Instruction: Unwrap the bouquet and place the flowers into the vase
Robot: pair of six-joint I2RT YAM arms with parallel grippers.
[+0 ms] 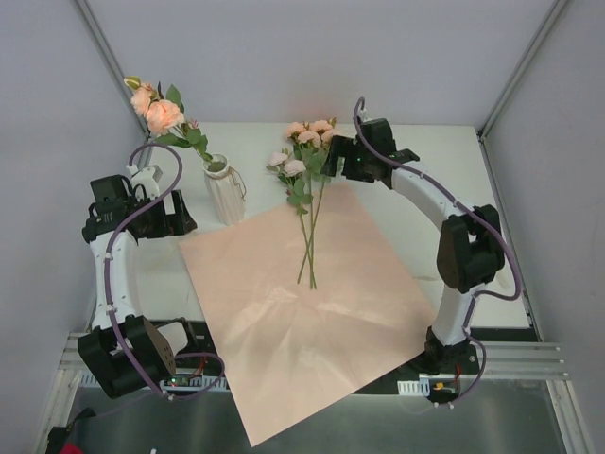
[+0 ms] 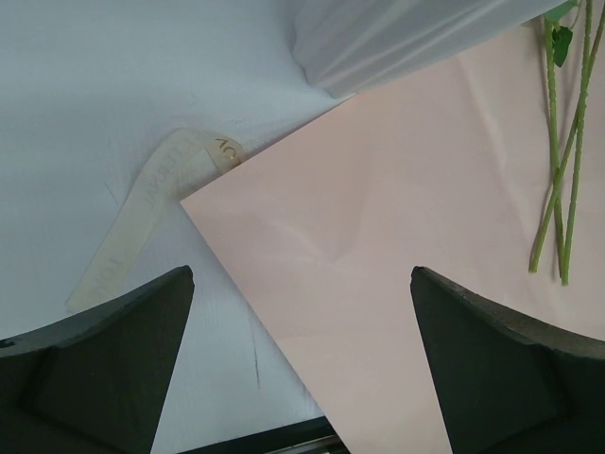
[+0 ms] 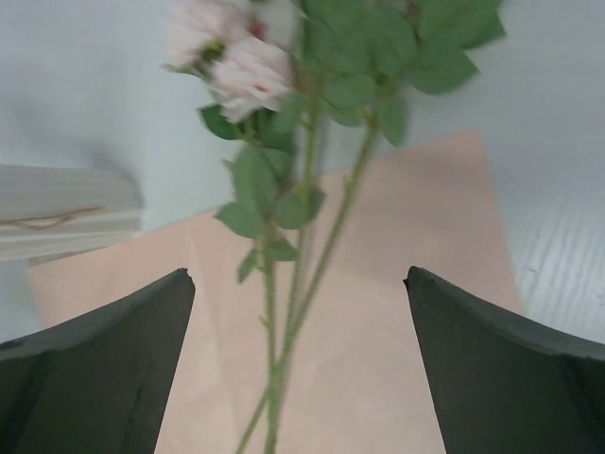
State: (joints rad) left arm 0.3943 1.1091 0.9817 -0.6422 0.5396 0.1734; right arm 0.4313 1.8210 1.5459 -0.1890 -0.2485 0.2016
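Note:
The bouquet lies undone: its pink paper (image 1: 312, 312) is spread flat on the table. Some flowers (image 1: 304, 151) lie on the paper's far edge, pale blooms away from me and green stems (image 1: 309, 251) running toward me. One peach rose (image 1: 156, 112) stands in the white vase (image 1: 225, 189). My right gripper (image 1: 333, 161) hovers open over the lying flowers, and their stems (image 3: 288, 331) lie below its fingers untouched. My left gripper (image 1: 180, 219) is open and empty beside the vase, over the paper's left corner (image 2: 378, 246).
A cream ribbon (image 2: 142, 227) lies on the white table left of the paper. The vase's base (image 2: 397, 38) shows at the top of the left wrist view. Grey walls close in the table on both sides and at the back.

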